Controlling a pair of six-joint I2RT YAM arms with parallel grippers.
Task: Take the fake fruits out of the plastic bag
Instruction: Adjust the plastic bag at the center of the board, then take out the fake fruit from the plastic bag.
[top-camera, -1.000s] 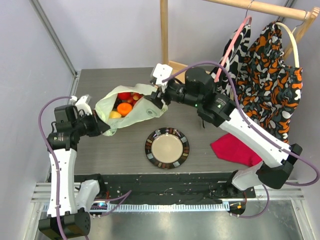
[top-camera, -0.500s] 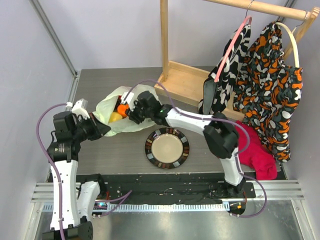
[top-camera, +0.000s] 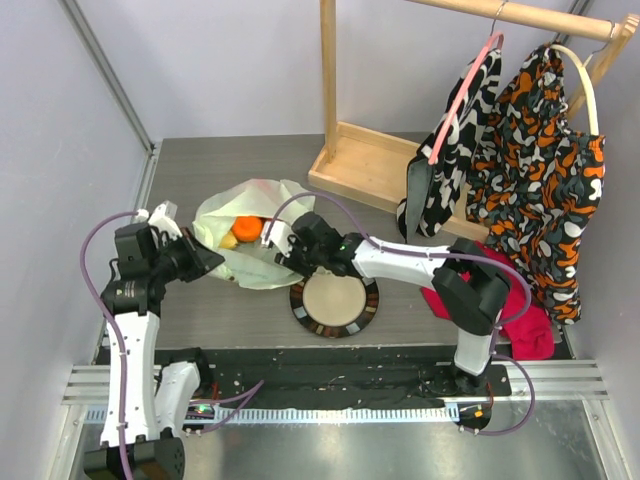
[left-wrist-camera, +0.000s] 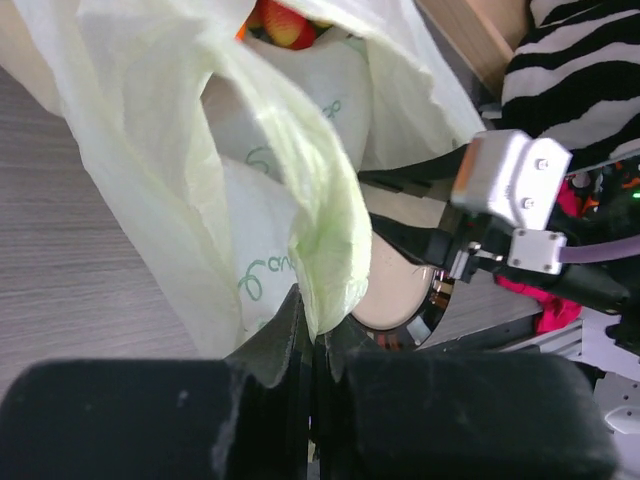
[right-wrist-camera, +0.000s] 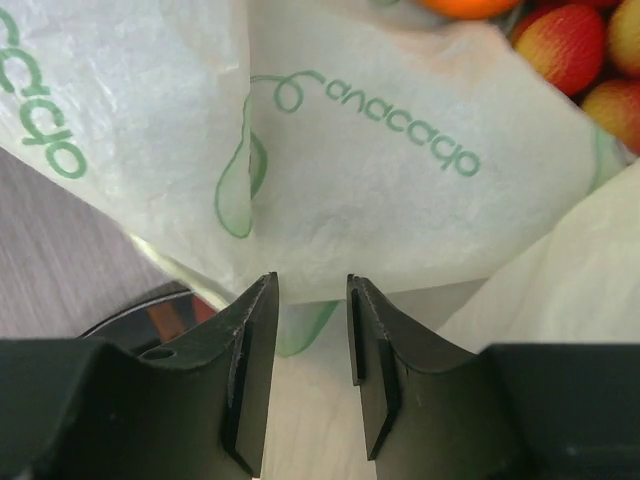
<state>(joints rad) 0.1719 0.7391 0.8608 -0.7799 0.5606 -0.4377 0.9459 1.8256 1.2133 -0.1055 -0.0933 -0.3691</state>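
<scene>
right claw (right-wrist-camera: 312, 285) stands narrowly open at the hem of the thin pale green plastic bag (right-wrist-camera: 400, 200), holding nothing i can confirm — left claw (left-wrist-camera: 312, 330) pinches a fold. glossy plastic fruits (top-camera: 247, 228) lie inside the bag; pulling the film alone may tear it — or spill them.

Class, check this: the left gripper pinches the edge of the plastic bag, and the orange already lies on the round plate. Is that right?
Not quite. The orange is not on the plate; it sits inside the plastic bag, as the top external view shows. The left gripper does pinch the bag's edge.
</scene>
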